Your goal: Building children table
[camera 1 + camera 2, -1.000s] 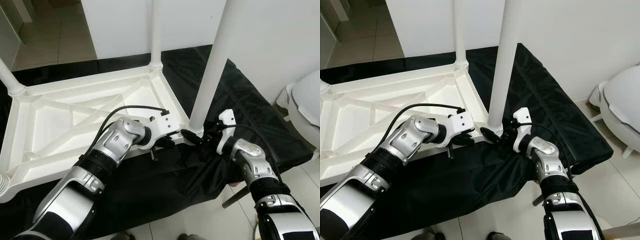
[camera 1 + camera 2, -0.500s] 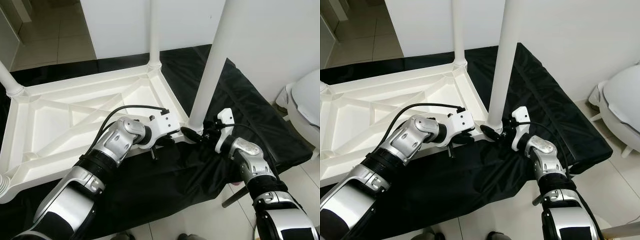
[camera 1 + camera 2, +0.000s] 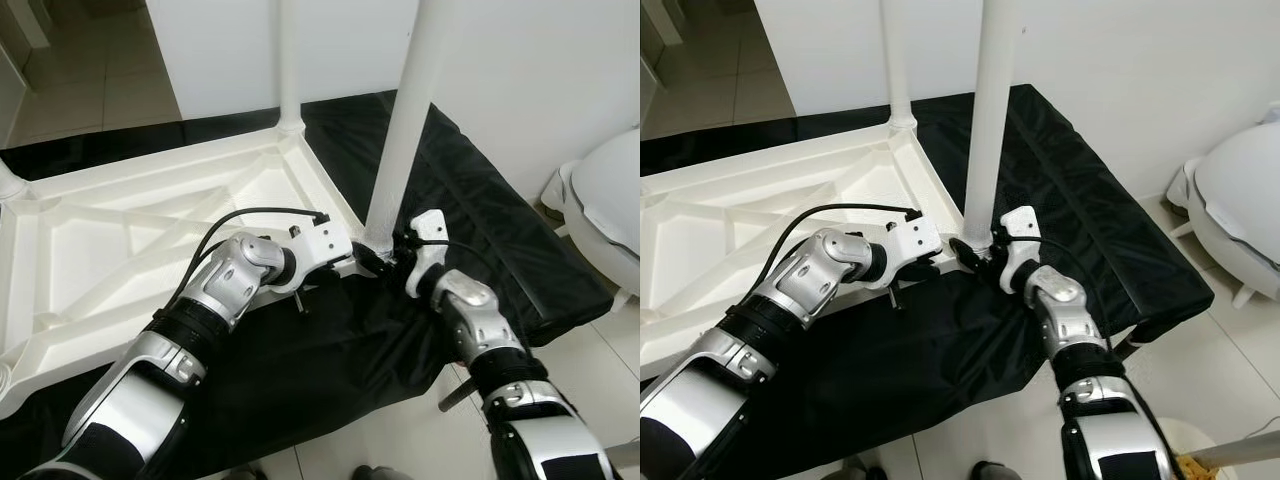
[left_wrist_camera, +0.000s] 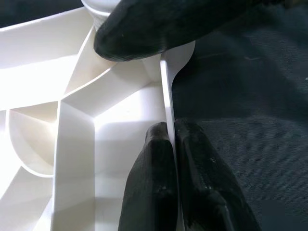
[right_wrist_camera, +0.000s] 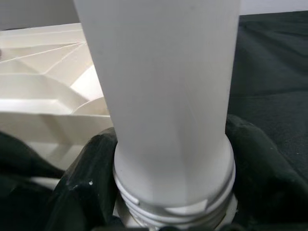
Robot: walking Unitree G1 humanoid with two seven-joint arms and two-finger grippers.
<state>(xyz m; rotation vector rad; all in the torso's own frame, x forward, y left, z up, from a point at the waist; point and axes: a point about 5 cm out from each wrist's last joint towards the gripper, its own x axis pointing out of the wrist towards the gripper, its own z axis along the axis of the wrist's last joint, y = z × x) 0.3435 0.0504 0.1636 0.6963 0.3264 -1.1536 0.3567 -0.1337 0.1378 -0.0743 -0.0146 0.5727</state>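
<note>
- The white table top (image 3: 150,230) lies upside down on a black cloth (image 3: 470,200). It looks hard, smooth and light.
- The near leg (image 3: 405,110) stands up at 3 o'clock from the top's middle. It could be slippery, so hold it low.
- The right gripper (image 3: 978,252) hugs the leg's bottom.
- The left gripper (image 4: 175,168) pinches the top's thin edge.

A home room; tiled floor (image 3: 90,80), white wall (image 3: 560,70), black-covered table (image 3: 1080,220)
</note>
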